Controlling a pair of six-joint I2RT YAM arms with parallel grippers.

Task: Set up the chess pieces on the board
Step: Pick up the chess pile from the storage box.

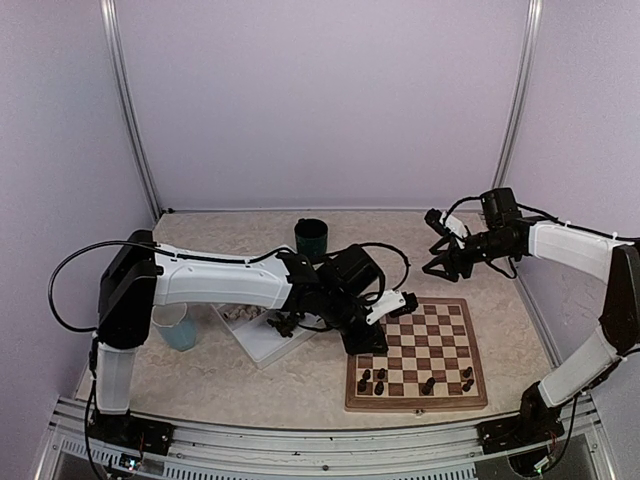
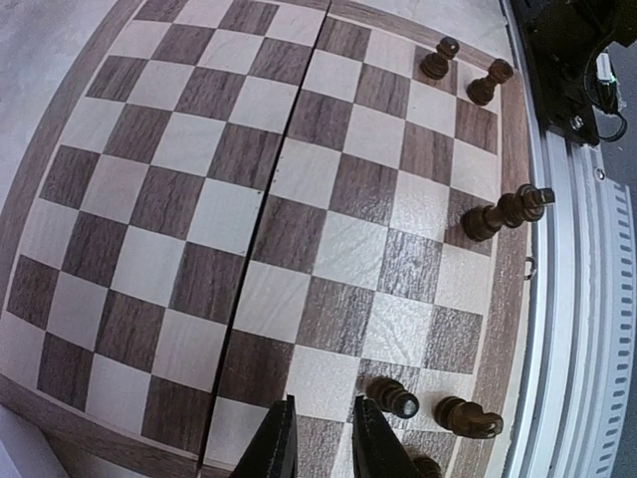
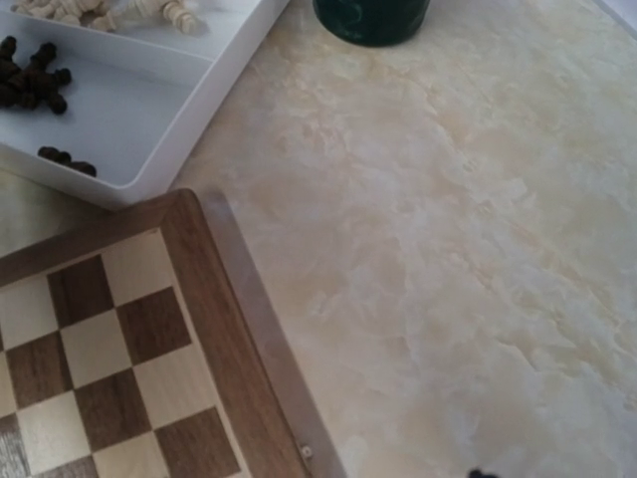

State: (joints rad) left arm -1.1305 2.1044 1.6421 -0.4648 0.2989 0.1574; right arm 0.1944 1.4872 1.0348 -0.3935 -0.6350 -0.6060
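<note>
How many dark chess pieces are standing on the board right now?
7. Four dark pieces at the board's near left, one right of centre, two at the near right. The left arm may hide more.

The tabletop (image 1: 250, 240) is a pale beige, marbled surface. Toward its near right lies the board (image 1: 440, 340), flat and square to the front edge. Left of it sits a white two-compartment tray (image 1: 265, 345), turned at an angle, one corner up against the board's far left corner. A dark green cup (image 1: 312, 236) stands upright beyond the tray, toward the back. A pale blue cup (image 1: 178, 328) stands at the tray's left.
</note>
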